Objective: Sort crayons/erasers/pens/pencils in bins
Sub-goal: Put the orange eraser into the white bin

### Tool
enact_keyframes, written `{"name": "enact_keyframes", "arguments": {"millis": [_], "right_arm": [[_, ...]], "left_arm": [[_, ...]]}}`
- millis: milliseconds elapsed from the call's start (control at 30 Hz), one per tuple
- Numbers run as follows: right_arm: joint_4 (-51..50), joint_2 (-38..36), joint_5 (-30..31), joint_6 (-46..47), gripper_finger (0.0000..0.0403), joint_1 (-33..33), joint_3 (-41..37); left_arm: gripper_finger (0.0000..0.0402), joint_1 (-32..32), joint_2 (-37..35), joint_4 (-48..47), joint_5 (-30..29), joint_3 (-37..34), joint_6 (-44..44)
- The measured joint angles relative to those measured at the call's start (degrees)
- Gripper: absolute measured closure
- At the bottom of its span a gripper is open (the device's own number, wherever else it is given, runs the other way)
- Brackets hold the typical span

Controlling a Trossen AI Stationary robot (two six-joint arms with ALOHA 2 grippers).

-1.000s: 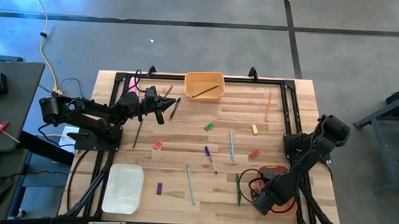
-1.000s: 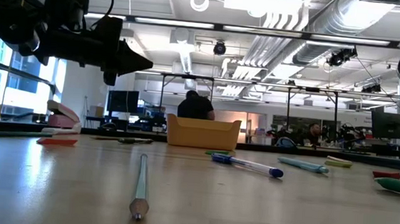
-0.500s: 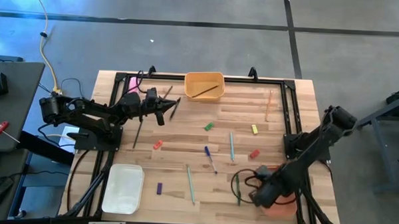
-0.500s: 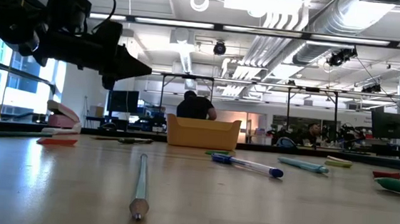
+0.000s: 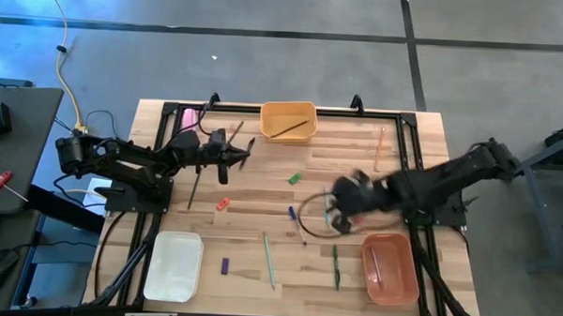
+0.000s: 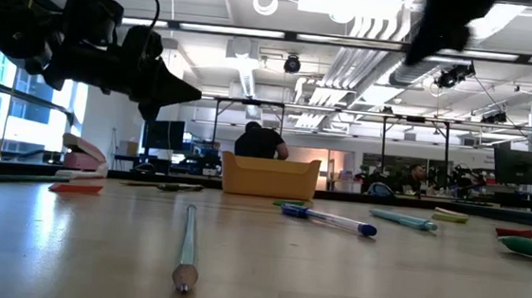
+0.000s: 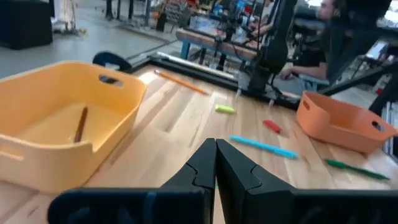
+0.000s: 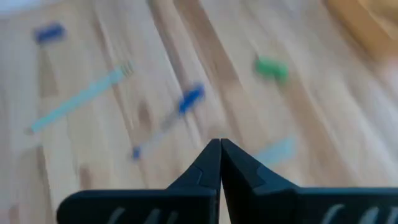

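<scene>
Fingers of the right gripper [image 5: 339, 205] are pressed together with nothing between them, as the right wrist view shows; in the high view it hangs blurred over the middle right of the table [image 5: 262, 176], above a blue pen [image 5: 297, 223] and a teal pen [image 5: 327, 206]. The left gripper [image 5: 243, 153] is closed too and empty, at upper left of centre, just left of the yellow bin [image 5: 287, 122], which holds one pencil [image 5: 290, 128]. The salmon bin [image 5: 389, 268] sits at lower right, the white bin [image 5: 173, 265] at lower left; what lies in them is hard to make out. Loose on the boards are a green crayon [image 5: 294, 178], a yellow one [image 5: 359, 182], a red one [image 5: 222, 205] and a purple one [image 5: 225, 265]. A second teal pen [image 5: 269, 260] and a green pen [image 5: 335, 266] lie along the lower middle. A dark pencil [image 5: 194, 187] lies partly hidden under the left arm.
</scene>
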Motion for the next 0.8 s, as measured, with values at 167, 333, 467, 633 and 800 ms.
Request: {"name": "enact_keyframes", "arguments": {"millis": [167,333,467,633,800], "right_arm": [[30.56,0.37,-19.3,-17.32,0.0403,-15.21,-12.58],[59.72,2.05,-30.69,-24.47,0.0403,-25.3,-23.6],[73.94,3.13,-31.16,-29.13,0.0403,-29.9,-28.79],[86.08,6.08,-31.23,-30.93,0.0403,-33.35,-32.8],[89.84,7.52,-31.19,-31.94,0.0403,-34.25,-35.41]], "left_arm": [[0.0401,0.0,0.0,-2.15,-1.21,0.0,0.86],[0.0401,-0.05,0.0,-4.95,-3.51,0.02,0.15],[0.0401,-0.45,0.0,-10.64,-4.64,1.3,-0.18],[0.0401,-5.11,0.0,-26.32,-10.81,7.38,1.85],[0.0401,-12.93,-0.08,-47.32,-14.89,15.83,-0.54]]}}
